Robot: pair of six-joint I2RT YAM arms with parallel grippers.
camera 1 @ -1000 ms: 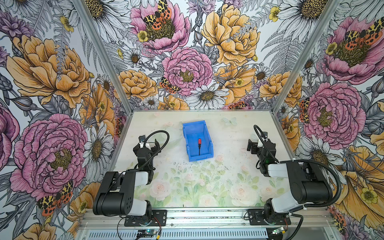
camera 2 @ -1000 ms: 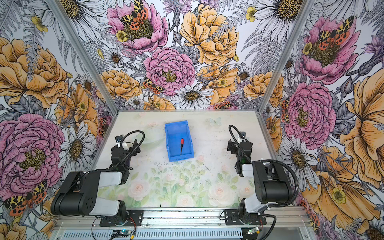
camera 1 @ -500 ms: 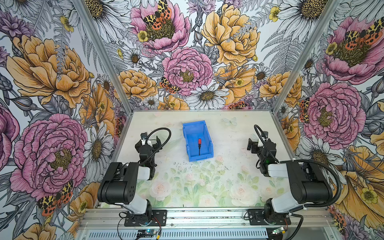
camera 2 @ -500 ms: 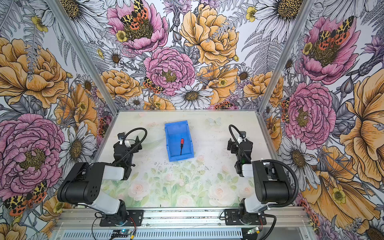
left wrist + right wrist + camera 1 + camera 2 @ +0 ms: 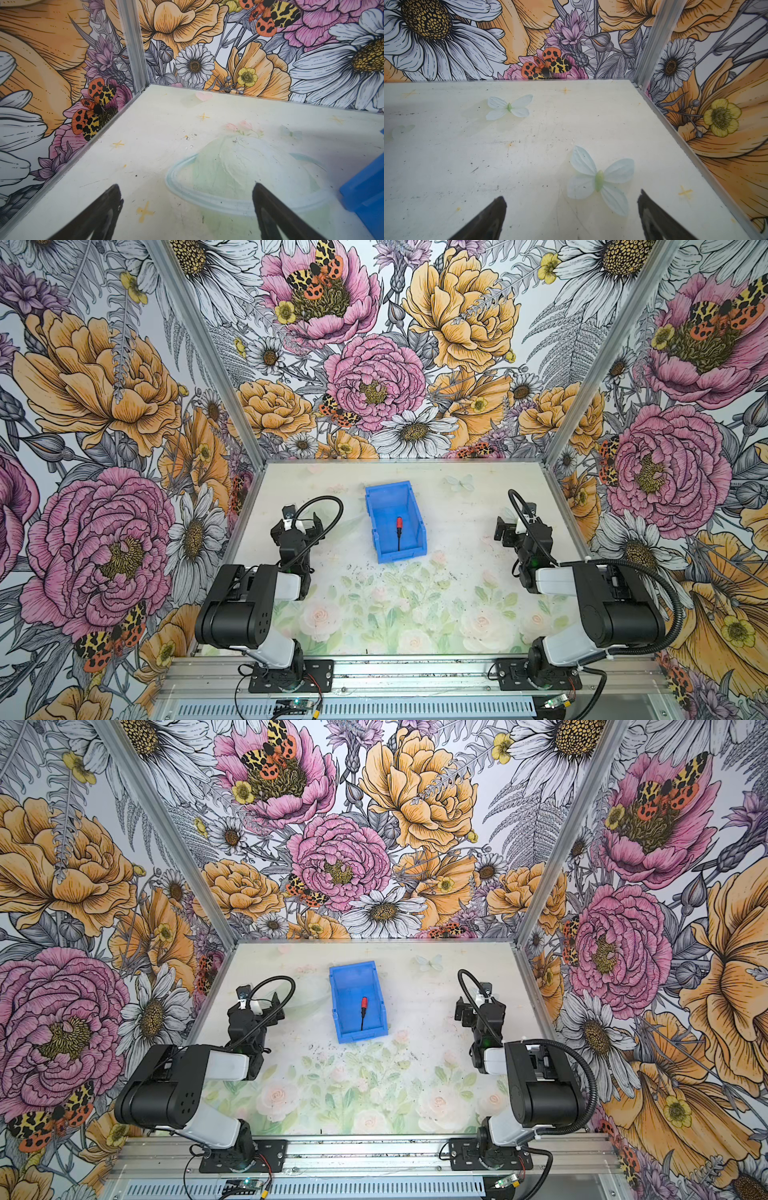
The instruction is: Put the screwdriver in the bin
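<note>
While the screwdriver lies in the bin, left pincer, right pincer, both spread, well clear.

From the left wrist view I get only a corner of the bin; the rest is cut off. The tip of the screwdriver is too small to tell.

— What stands in the way on the desk?
— Only the bin. Either side of the bin, bare desk runs out to the left tool and the right tool.
— Over the bin?
— Open from above; tall walls ring it.
</note>
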